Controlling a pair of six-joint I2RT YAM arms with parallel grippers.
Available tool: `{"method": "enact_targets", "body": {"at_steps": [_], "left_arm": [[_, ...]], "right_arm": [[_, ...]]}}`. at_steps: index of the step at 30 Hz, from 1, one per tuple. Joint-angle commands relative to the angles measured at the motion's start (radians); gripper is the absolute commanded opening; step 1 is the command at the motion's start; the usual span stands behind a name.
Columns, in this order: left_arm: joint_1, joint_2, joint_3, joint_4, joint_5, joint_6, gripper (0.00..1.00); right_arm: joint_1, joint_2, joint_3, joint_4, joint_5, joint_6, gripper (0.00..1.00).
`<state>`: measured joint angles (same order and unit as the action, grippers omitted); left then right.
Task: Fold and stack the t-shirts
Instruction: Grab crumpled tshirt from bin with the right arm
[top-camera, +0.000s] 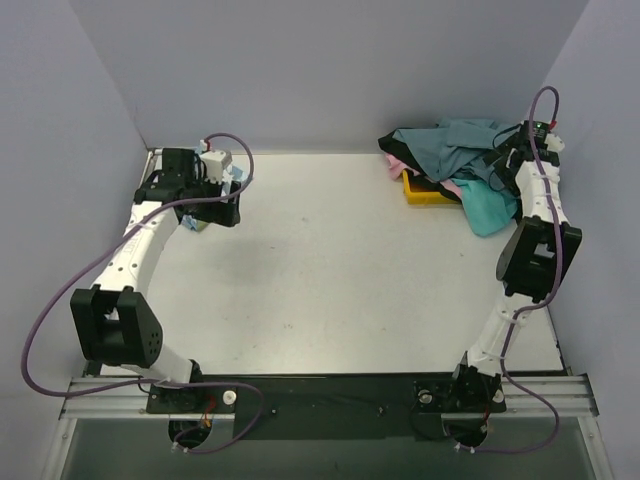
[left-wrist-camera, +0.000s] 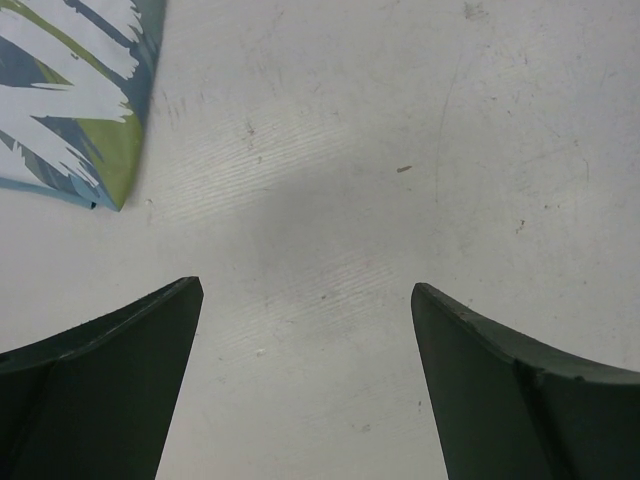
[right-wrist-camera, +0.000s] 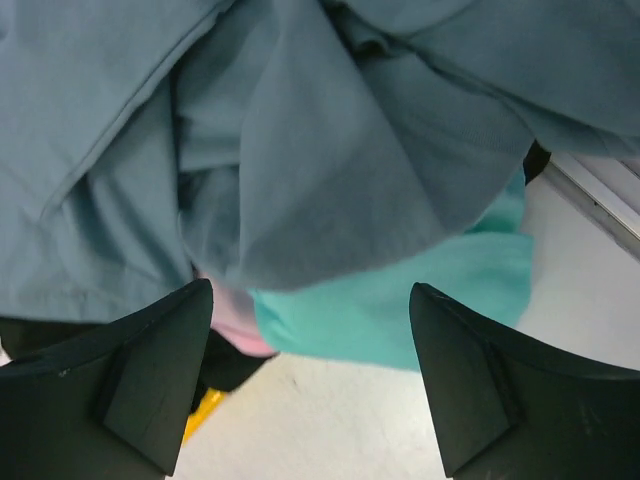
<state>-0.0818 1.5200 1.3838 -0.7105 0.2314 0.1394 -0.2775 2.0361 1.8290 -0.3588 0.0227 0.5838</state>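
Note:
A heap of t-shirts lies at the back right: a slate-teal one (top-camera: 455, 140) on top, a bright turquoise one (top-camera: 490, 208), pink (top-camera: 395, 165) and black (top-camera: 405, 135) ones underneath. In the right wrist view the slate-teal shirt (right-wrist-camera: 330, 140) fills the top, with turquoise (right-wrist-camera: 420, 300) and pink (right-wrist-camera: 235, 325) below it. My right gripper (right-wrist-camera: 312, 330) is open just above the heap, holding nothing. A folded blue-and-green shirt with white streaks (left-wrist-camera: 75, 90) lies at the back left. My left gripper (left-wrist-camera: 305, 340) is open and empty over bare table beside it.
A yellow plastic bin (top-camera: 425, 190) sits under the heap, partly covered; its edge shows in the right wrist view (right-wrist-camera: 205, 410). Grey walls close in the back and both sides. The white table (top-camera: 330, 260) spreads between the arms.

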Motion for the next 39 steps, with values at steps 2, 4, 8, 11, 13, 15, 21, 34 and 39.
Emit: {"method": "enact_targets", "body": {"at_steps": [2, 4, 8, 11, 13, 15, 21, 34, 39], "left_arm": [[0.023, 0.032, 0.109, -0.032, -0.024, 0.023, 0.97], [0.033, 0.055, 0.141, -0.044, -0.03, 0.028, 0.97], [0.04, 0.085, 0.181, -0.053, -0.032, 0.032, 0.97], [0.042, 0.091, 0.19, -0.049, -0.027, 0.037, 0.96], [0.042, 0.089, 0.193, -0.046, -0.021, 0.04, 0.96], [0.042, 0.085, 0.193, -0.046, -0.007, 0.046, 0.95], [0.037, 0.077, 0.193, -0.032, 0.003, 0.037, 0.93], [0.037, 0.055, 0.175, -0.03, 0.029, 0.028, 0.93], [0.037, 0.049, 0.162, -0.03, 0.026, 0.034, 0.93]], "right_arm": [[-0.019, 0.113, 0.162, -0.025, 0.051, 0.168, 0.73], [-0.017, 0.144, 0.194, -0.023, 0.051, 0.204, 0.71], [-0.014, 0.196, 0.248, -0.015, 0.048, 0.217, 0.63], [-0.015, 0.204, 0.254, -0.023, 0.062, 0.202, 0.46], [-0.017, 0.199, 0.25, -0.022, 0.069, 0.179, 0.34], [-0.025, 0.202, 0.259, -0.026, 0.04, 0.157, 0.24], [-0.031, 0.165, 0.253, -0.06, -0.013, 0.096, 0.09], [-0.011, 0.027, -0.045, 0.087, 0.033, 0.415, 0.59], [-0.003, 0.075, 0.003, 0.103, 0.069, 0.476, 0.6]]}}
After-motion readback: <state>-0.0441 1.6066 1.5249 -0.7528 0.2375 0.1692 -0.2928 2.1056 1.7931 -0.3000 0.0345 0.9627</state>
